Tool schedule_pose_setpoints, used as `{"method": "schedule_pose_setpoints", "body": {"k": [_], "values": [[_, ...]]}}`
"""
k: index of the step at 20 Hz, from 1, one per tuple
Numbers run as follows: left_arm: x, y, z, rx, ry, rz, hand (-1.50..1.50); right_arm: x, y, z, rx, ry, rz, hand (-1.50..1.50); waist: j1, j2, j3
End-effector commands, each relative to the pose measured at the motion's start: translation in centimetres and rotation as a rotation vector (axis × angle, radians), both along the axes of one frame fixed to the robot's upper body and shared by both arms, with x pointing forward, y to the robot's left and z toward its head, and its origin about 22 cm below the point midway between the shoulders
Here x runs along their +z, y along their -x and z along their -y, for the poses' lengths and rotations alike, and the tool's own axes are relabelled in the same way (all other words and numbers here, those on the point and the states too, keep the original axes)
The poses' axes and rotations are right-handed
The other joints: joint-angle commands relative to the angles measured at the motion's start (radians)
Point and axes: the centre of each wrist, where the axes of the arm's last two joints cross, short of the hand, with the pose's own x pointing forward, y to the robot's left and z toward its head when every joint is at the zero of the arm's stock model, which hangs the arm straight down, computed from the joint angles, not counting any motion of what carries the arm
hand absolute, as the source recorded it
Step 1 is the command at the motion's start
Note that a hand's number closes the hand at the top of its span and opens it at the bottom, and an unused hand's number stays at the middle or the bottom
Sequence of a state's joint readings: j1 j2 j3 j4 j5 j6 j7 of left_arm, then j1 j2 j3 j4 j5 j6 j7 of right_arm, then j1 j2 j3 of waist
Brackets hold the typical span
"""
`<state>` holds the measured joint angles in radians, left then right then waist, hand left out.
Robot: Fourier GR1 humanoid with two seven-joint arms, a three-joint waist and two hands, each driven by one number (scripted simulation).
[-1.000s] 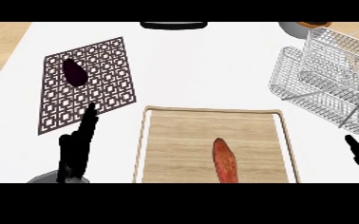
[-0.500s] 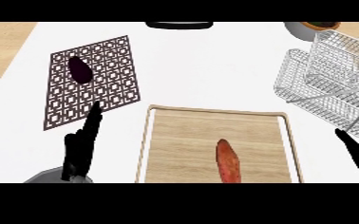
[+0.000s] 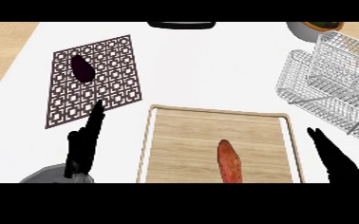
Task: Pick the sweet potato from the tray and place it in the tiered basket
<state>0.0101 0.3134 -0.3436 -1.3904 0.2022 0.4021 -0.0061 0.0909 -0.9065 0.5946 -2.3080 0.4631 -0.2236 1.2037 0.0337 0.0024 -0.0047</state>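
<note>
An orange-red sweet potato (image 3: 230, 163) lies lengthwise on the wooden tray (image 3: 182, 137) near the view's lower edge. The white wire tiered basket (image 3: 324, 83) stands at the right, beyond the tray. My right hand (image 3: 335, 157) rises at the lower right, just outside the tray's right rim, fingers straight and holding nothing. My left hand (image 3: 84, 142) stands left of the tray, fingers straight and pointing up, also holding nothing.
A dark patterned mat (image 3: 95, 83) lies at the left with a dark purple eggplant (image 3: 82, 69) on it. A black object (image 3: 182, 24) sits at the top centre, and a bowl (image 3: 313, 28) at the top right.
The view has barely shifted, so everything sits only slightly further right. My right hand has come up further into view beside the tray. The sweet potato has not moved on the tray.
</note>
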Motion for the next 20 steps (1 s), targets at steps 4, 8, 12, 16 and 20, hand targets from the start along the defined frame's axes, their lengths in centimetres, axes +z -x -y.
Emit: {"method": "schedule_pose_setpoints", "body": {"k": [4, 8, 12, 16, 20], "values": [[0.1, -0.4, -1.6, 0.020, -0.008, -0.022, 0.00, -1.5, -0.6, -3.9, -0.105, 0.058, -0.113, -1.50, -0.008, 0.000, -0.001], [-0.8, 1.0, -0.7, 0.015, -0.004, -0.030, 0.00, -2.1, -2.1, -5.6, -0.084, 0.045, -0.127, -1.50, -0.010, -0.001, 0.000], [-1.1, 0.6, -0.3, 0.031, 0.003, -0.028, 0.00, -4.3, -2.4, -7.0, -0.068, 0.101, -0.209, -1.50, -0.022, -0.001, -0.001], [-0.9, 0.8, -0.4, 0.045, 0.010, -0.045, 0.00, -5.1, -3.0, -7.3, -0.078, 0.108, -0.283, -1.50, -0.029, -0.003, 0.000], [-0.4, 0.8, -0.7, 0.041, 0.001, -0.020, 0.00, -5.5, -3.9, -8.8, -0.071, 0.101, -0.306, -1.50, -0.027, -0.004, -0.001]]}}
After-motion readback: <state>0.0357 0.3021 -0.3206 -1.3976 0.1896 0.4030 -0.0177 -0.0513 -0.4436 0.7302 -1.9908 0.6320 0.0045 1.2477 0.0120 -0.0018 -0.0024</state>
